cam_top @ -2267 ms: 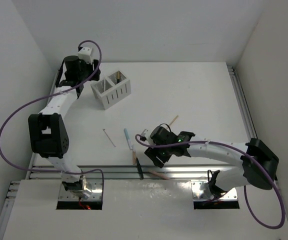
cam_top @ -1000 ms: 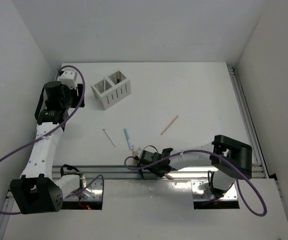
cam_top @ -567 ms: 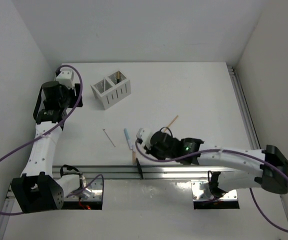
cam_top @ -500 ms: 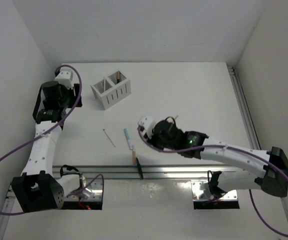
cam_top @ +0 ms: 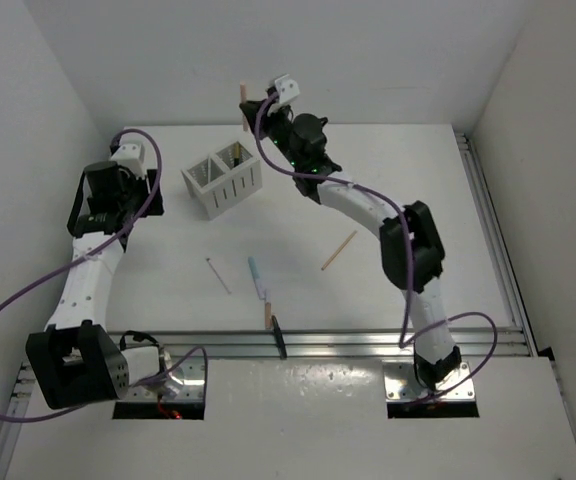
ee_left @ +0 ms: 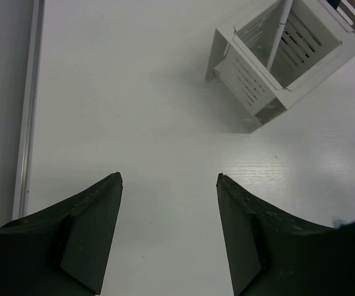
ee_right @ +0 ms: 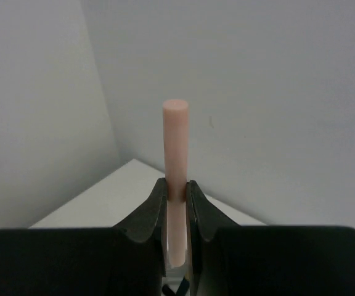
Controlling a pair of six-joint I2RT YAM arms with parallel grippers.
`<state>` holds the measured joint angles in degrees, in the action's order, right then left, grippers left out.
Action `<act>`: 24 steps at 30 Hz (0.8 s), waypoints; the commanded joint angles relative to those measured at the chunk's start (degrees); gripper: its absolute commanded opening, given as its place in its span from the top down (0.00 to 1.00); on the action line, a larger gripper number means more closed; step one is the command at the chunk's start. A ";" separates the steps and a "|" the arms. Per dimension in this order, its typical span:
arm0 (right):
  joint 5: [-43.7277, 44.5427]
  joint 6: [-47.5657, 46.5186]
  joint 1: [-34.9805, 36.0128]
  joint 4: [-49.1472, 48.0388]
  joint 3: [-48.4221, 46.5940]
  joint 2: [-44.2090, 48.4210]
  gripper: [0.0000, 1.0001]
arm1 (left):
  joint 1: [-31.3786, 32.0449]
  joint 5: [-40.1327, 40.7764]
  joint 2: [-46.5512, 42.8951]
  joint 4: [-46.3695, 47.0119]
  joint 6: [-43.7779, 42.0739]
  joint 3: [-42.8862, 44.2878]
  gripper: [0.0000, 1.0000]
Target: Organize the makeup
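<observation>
My right gripper (ee_right: 176, 188) is shut on a peach-pink makeup stick (ee_right: 175, 135), held upright. From above, that stick (cam_top: 242, 100) hangs high over the table's back, just behind the white slotted box (cam_top: 223, 180). Two sticks stand inside the box. On the table lie a tan stick (cam_top: 339, 250), a pale blue one (cam_top: 256, 277), a thin pale one (cam_top: 218, 275), a peach one (cam_top: 267, 313) and a black one (cam_top: 279, 337). My left gripper (ee_left: 168, 179) is open over bare table, left of the box (ee_left: 276, 68).
A metal rail (cam_top: 368, 345) runs along the table's front edge, with the black stick lying across it. Another rail (cam_top: 483, 210) borders the right side. White walls close in the left, back and right.
The right arm has swung from the front edge up to the back, above the box, carrying the peach-pink stick. The left arm has moved away from the box, to the left and toward the front.
</observation>
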<state>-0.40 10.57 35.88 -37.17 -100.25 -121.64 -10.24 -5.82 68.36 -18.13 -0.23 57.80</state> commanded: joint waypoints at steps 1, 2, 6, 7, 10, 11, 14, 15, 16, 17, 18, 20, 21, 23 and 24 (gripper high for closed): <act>-0.13 3.58 0.24 -11.79 -18.57 -12.76 1.00 | -0.57 0.19 1.51 0.55 1.20 1.61 0.31; 0.22 4.19 0.16 -11.70 -21.80 -15.00 1.00 | -0.57 0.20 1.52 0.55 1.72 1.61 0.31; 1.37 3.06 0.07 -9.85 -31.88 -24.86 1.00 | 0.74 2.65 3.36 -0.06 0.15 1.61 0.31; 1.55 3.23 0.24 -10.64 -31.85 -24.00 1.00 | 1.36 2.66 3.36 -0.06 0.14 1.09 0.31; 1.37 3.05 0.07 -13.80 -22.81 -23.11 1.00 | 1.97 2.66 4.06 -0.06 -0.39 0.56 0.31; 0.68 3.23 0.07 -13.72 -20.19 -23.29 1.00 | 1.98 2.66 4.59 -0.06 -0.39 0.56 0.31; -0.64 3.84 0.68 -14.34 -16.31 -23.20 1.00 | 1.98 2.66 4.59 0.46 0.14 0.03 0.31; -0.82 3.85 1.03 -13.90 -15.69 -22.94 1.00 | 1.98 2.66 4.59 0.99 0.14 0.03 0.31; -1.09 4.11 1.47 -13.98 -14.81 -22.67 1.00 | 1.98 2.66 4.59 0.99 0.14 0.03 0.31; -1.00 4.63 1.39 -13.81 -13.93 -22.67 1.00 | 1.98 2.66 4.59 0.99 0.14 -0.49 0.31; -0.83 4.72 1.74 -13.90 -12.53 -22.50 1.00 | 1.98 2.66 4.59 0.99 0.14 -0.50 0.31; 0.32 5.16 2.00 -14.51 -10.85 -22.15 1.00 | 1.98 2.66 4.59 0.99 0.14 -0.50 0.31; 0.32 5.08 2.09 -14.51 -8.67 -22.23 1.00 | 1.98 2.66 4.59 0.99 0.14 -1.02 0.31; 2.23 5.69 2.00 -14.77 -7.34 -21.79 1.00 | 1.98 2.66 4.59 0.99 0.14 -1.02 0.31; 2.77 5.87 2.18 -15.91 -5.24 -21.71 0.89 | 1.98 2.66 4.59 0.99 0.14 -1.02 0.31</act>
<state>0.62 14.83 37.54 -47.64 -108.09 -146.28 -8.60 -3.57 73.19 -18.37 -0.12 57.04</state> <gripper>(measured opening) 0.119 0.685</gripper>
